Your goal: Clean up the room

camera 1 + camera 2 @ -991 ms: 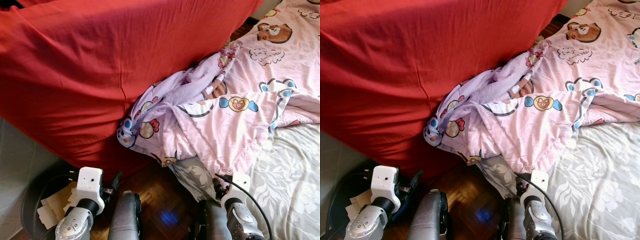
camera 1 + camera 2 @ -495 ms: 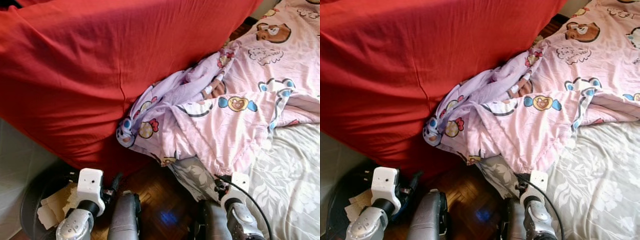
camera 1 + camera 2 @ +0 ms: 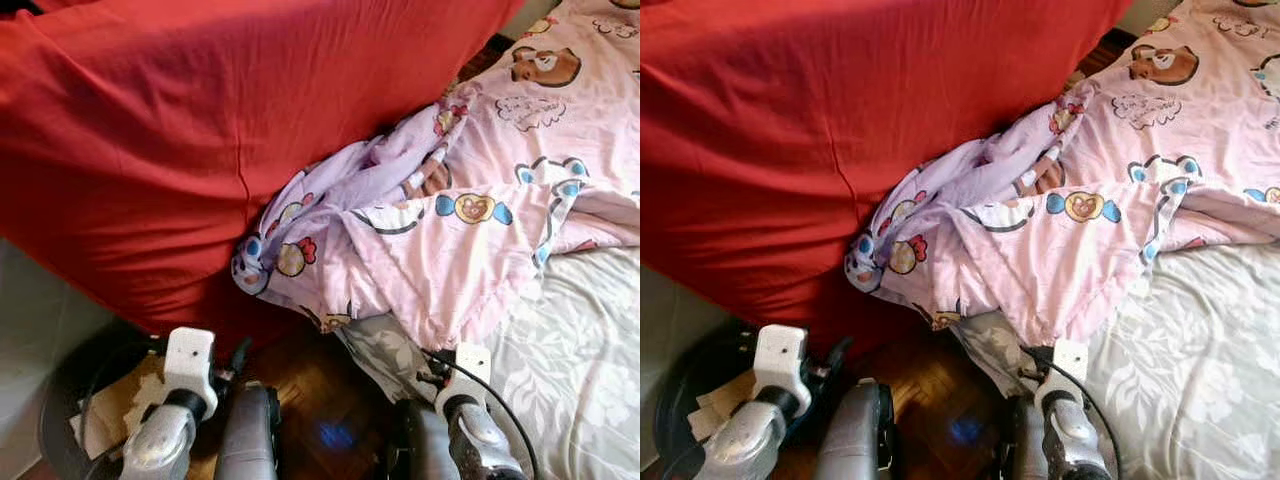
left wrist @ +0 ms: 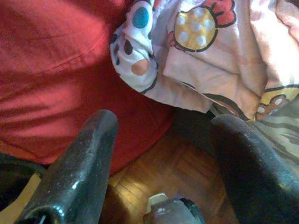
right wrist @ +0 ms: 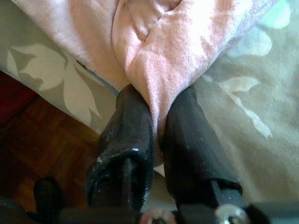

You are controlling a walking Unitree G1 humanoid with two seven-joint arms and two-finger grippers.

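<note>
The step in hand looks like straightening the bed: the right gripper has its two black fingers pinched onto the lower edge of the pink cartoon-print quilt, a fold of pink cloth squeezed between them in the right wrist view. In the head views that gripper sits at about 5 o'clock, at the near corner of the bed, where the quilt's hem meets the grey floral sheet. The quilt itself lies rumpled from the centre of the picture out to 2 o'clock, bunched against a big red cover that spreads from 9 to 12 o'clock.

The left gripper hangs at about 7 o'clock over the wood floor, fingers spread wide with nothing between them, pointing toward the quilt's drooping corner.

The next move, I judge, calls for a steady pull on the pinched edge to draw the quilt flat, perhaps with the left gripper taking the hanging corner.

A dark round bin with pale paper scraps in it is cut off at 8 o'clock, and what lies under the red cover is hidden
</note>
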